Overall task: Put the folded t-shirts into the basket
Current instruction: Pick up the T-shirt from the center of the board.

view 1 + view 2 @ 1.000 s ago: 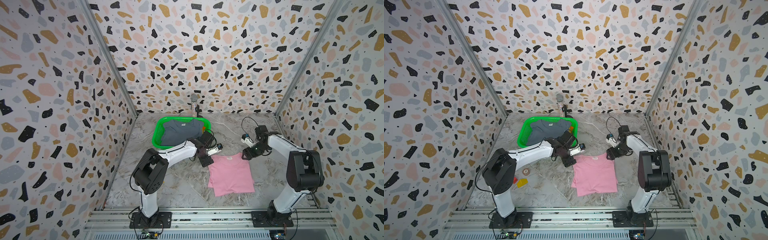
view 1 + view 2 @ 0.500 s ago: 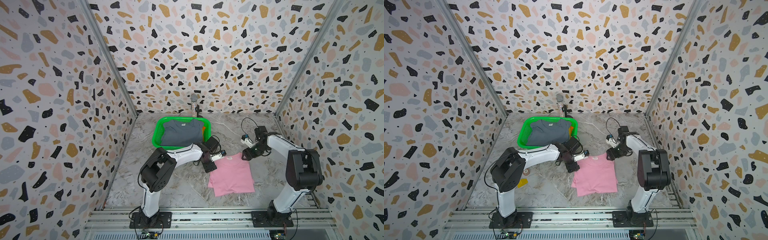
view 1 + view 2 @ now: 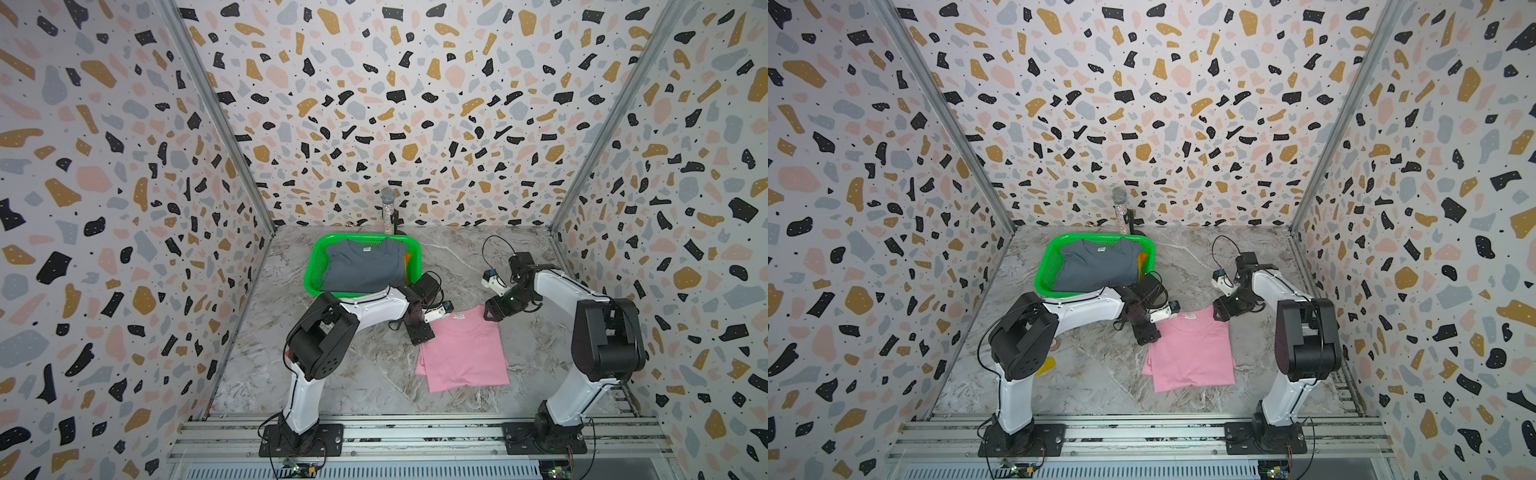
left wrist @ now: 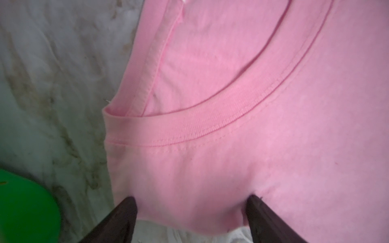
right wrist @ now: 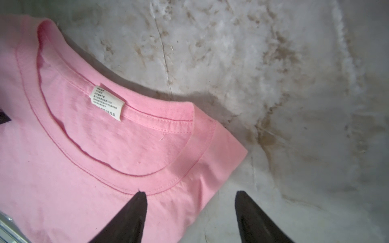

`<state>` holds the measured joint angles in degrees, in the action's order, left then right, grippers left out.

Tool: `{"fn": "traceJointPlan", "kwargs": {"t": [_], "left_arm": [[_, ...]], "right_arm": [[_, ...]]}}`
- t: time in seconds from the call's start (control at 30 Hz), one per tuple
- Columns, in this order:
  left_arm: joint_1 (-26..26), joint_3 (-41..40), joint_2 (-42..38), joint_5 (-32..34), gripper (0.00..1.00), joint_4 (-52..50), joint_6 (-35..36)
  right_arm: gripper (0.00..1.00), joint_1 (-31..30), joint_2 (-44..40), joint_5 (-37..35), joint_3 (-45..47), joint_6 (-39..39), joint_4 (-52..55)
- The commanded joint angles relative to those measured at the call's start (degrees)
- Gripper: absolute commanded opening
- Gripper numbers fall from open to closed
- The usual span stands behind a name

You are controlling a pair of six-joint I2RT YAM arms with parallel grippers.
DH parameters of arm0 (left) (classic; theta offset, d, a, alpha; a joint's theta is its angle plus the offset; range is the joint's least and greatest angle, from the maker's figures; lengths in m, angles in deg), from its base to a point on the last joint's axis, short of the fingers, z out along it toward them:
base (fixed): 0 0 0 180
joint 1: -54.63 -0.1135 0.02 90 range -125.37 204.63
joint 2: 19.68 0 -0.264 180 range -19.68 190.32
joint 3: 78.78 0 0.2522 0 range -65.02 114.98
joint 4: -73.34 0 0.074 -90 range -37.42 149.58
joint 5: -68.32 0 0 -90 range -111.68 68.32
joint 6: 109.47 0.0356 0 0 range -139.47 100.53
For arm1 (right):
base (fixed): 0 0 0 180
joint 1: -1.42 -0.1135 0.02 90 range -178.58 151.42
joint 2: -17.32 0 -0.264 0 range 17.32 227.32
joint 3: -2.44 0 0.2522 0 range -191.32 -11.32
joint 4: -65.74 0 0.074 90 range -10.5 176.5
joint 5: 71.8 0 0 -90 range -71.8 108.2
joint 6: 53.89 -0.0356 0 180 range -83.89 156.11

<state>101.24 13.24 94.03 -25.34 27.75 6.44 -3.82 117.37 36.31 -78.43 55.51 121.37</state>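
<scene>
On the marble table (image 3: 353,374), just near-right of the green basket (image 3: 313,270), your pink t-shirt (image 3: 463,353) lies flat. Your left gripper (image 4: 191,197) straddles its far left corner and your right gripper (image 5: 189,192) its far right corner (both jaws spread wide). The grey-blue t-shirt (image 3: 363,268) lies on top in the basket.

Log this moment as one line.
left end effector: open around pink t-shirt edge | right end effector: open at its corner | grey-blue t-shirt: in basket

Left gripper (image 3: 419,332) has advanced from the basket (image 3: 316,266) corner to the pink t-shirt (image 3: 463,353); spread jaws now straddle its collar-end edge.
</scene>
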Motion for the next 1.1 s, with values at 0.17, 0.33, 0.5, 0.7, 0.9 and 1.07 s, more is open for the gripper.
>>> {"fn": "traceJointPlan", "kwargs": {"t": [0.17, 0.33, 0.5, 0.7, 0.9, 1.07], "left_arm": [[5.9, -3.9, 0.6, 0.5, 0.84, -5.3, 3.4], [6.3, -5.8, -2.4, 0.3, 0.84, -5.2, 2.2], [6.2, -6.3, -6.8, 2.9, 0.85, -2.8, 0.7], [3.7, -6.4, -8.1, 4.3, 0.86, 0.3, -2.4], [2.5, -4.6, -5.6, 2.8, 0.87, -1.4, -3.6], [2.5, -2.9, -1.8, 2.3, 0.87, -3.5, -3.8]], "right_arm": [[0.71, 0.2, -0.7, -0.8, 0.3, 0.7, 0.7], [0.72, 0.2, -0.8, -0.9, 0.4, 0.9, 0.7], [0.72, 0.2, -1.1, -0.9, 0.4, 0.8, 0.8], [0.72, 0.1, -1.5, -0.5, 0.4, 1.2, 0.8], [0.73, -0.2, -0.1, -0.4, -0.2, 1.4, 0.9], [0.73, -0.9, 3.5, 0.9, -2.4, 2.0, 2.9]]}}
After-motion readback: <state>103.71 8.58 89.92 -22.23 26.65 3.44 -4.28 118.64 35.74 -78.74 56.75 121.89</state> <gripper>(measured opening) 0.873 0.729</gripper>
